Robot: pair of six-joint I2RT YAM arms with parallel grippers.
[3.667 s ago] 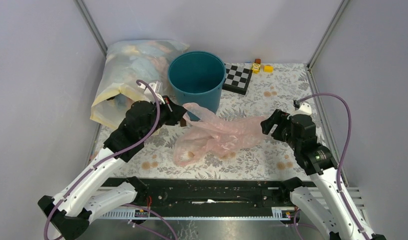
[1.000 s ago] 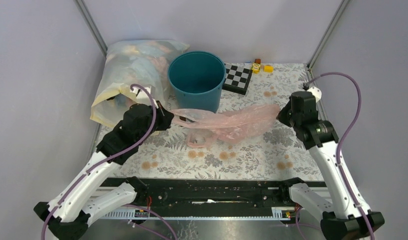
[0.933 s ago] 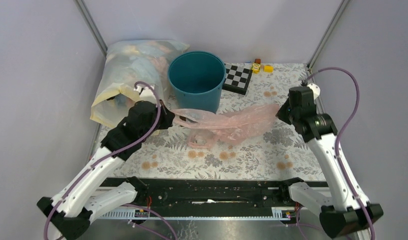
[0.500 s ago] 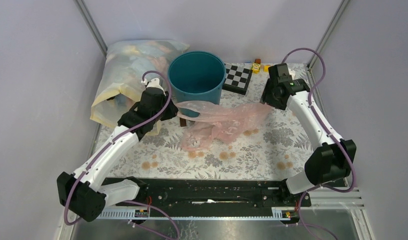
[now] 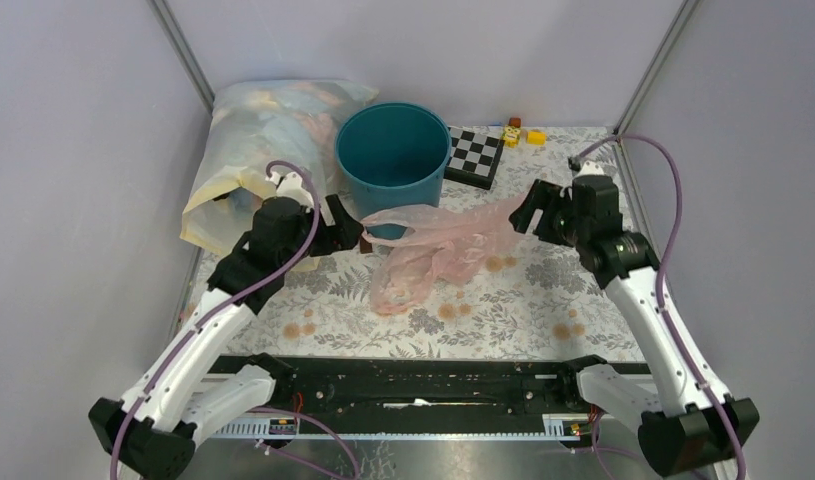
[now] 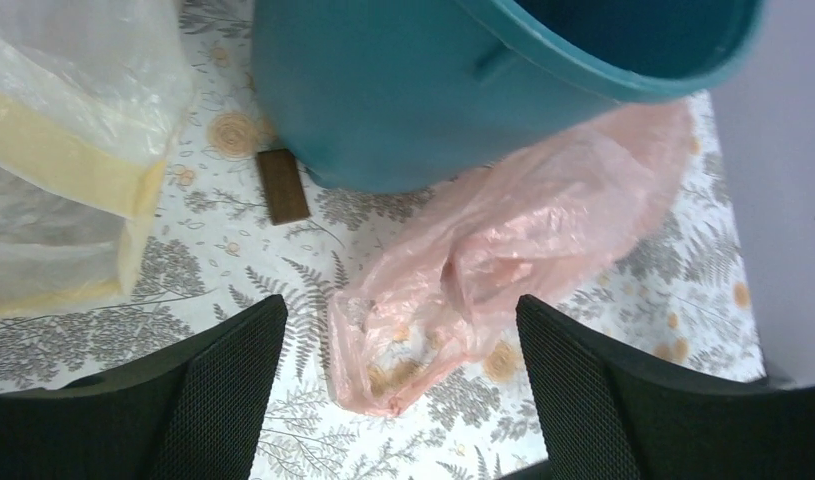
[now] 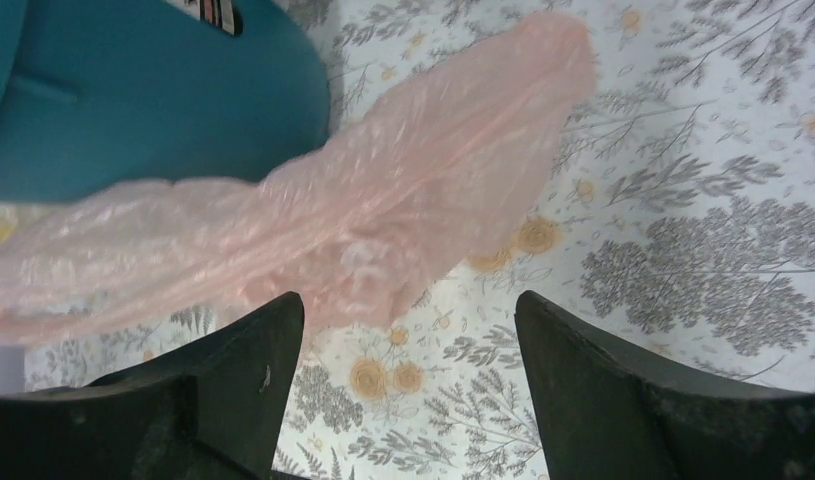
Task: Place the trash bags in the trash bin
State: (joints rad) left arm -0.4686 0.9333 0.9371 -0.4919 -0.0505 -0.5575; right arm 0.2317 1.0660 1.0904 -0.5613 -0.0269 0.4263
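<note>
The bag (image 5: pixel 438 245), a crumpled sheet of pink film, lies on the table outside the bin, and neither claw holds it.

Plain grey walls (image 5: pixel 433 50) close the space at the far side and on the left and right, with metal posts in the far corners. The table (image 5: pixel 543 300) is covered by a white cloth printed with grey ferns and orange flowers. A big clear sack (image 5: pixel 258 140) with yellowish edges lies slumped in the far left corner. The teal bin (image 5: pixel 393 195) stands upright just to the right of it.

The bag stretches left to right in front of the bin, with a lobe sagging toward the near side. Its left end seems to lean on the bin's near wall, though real contact is hard to judge.

The left claw (image 6: pixel 400 300) hangs at the bag's left end with its jaws spread wide, and the film lies beyond the fingertips. The right claw (image 7: pixel 408 298) is also wide open at the bag's right end, with the film just past its tips.

A checkerboard (image 5: pixel 475 155) lies to the right of the bin, with small blocks (image 5: pixel 521 133) just beyond it. A brown chip (image 6: pixel 283 185) lies flat by the bin's foot.
</note>
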